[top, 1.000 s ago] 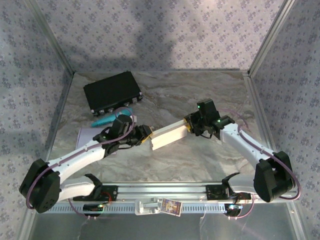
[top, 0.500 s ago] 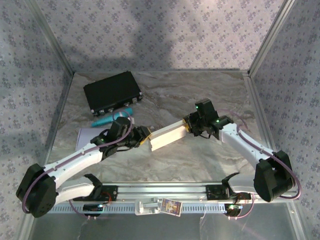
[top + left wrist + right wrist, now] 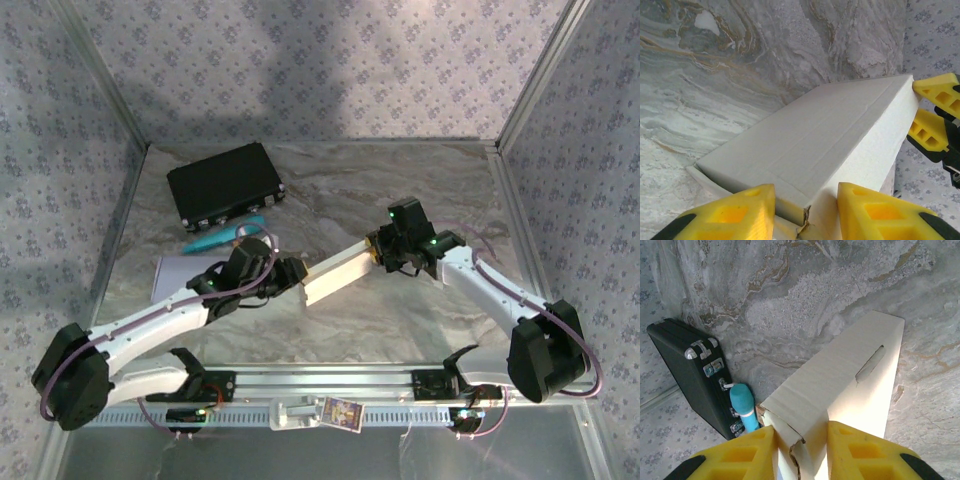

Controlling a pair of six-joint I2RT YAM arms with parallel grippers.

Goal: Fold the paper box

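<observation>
The paper box (image 3: 335, 270) is a long white carton stretched slantwise between my two grippers in the top view. My left gripper (image 3: 293, 277) grips its near left end. In the left wrist view the yellow jaws of that gripper (image 3: 806, 192) straddle the torn corner of the box (image 3: 815, 135), pressed against its sides. My right gripper (image 3: 378, 252) holds the far right end. In the right wrist view this gripper (image 3: 801, 432) pinches the folded end flaps of the box (image 3: 840, 380), which has a slot in its top. The right fingers (image 3: 940, 92) show at the box's far end.
A black case (image 3: 225, 185) lies at the back left, with a teal tube (image 3: 222, 237) in front of it. A flat white sheet (image 3: 175, 268) lies under my left arm. Patterned walls close in the marble table (image 3: 400, 190) on three sides.
My left arm has pushed a little to the right and in against the box's end. My right gripper has edged slightly left. Only its jaws have narrowed on the box.
</observation>
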